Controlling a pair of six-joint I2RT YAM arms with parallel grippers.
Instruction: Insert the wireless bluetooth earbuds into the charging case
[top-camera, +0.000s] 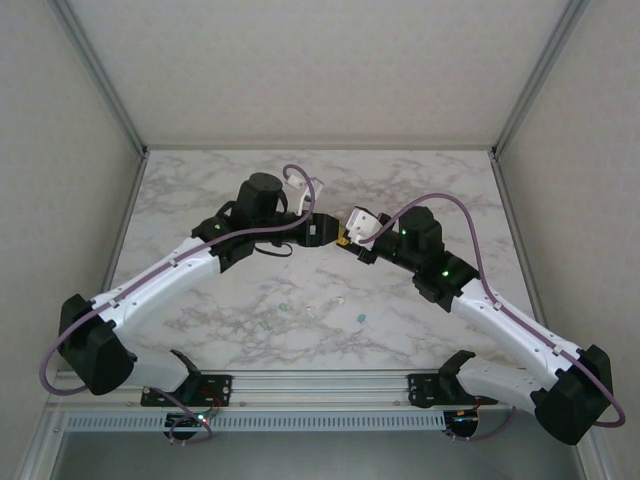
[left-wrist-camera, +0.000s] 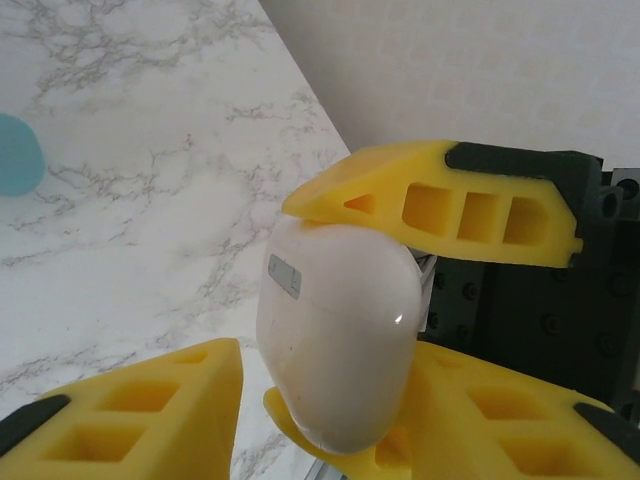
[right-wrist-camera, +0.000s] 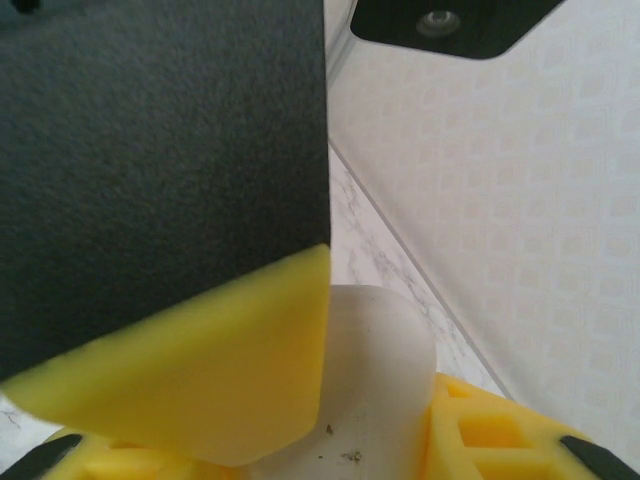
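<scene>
Over the marble table, mid-frame, I had the right tool clamped on the white case; the left tool stood partly open around it.

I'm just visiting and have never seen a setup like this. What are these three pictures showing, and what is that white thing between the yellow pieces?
The overhead picture looks down on two robot arms bolted at the near edge of a marble table. Their tips meet above the middle. The other two pictures come from small cameras on each arm's wrist, so each sees its own yellow fingers up close.

The white pebble is a charging case for earbuds. In the left wrist picture, the right pincer grips it top and bottom, while a finger of the left pincer shows at the lower left. Whether the left one has hold too, I cannot tell.

On the table lie tiny things, pale green, white and blue-teal.
</scene>
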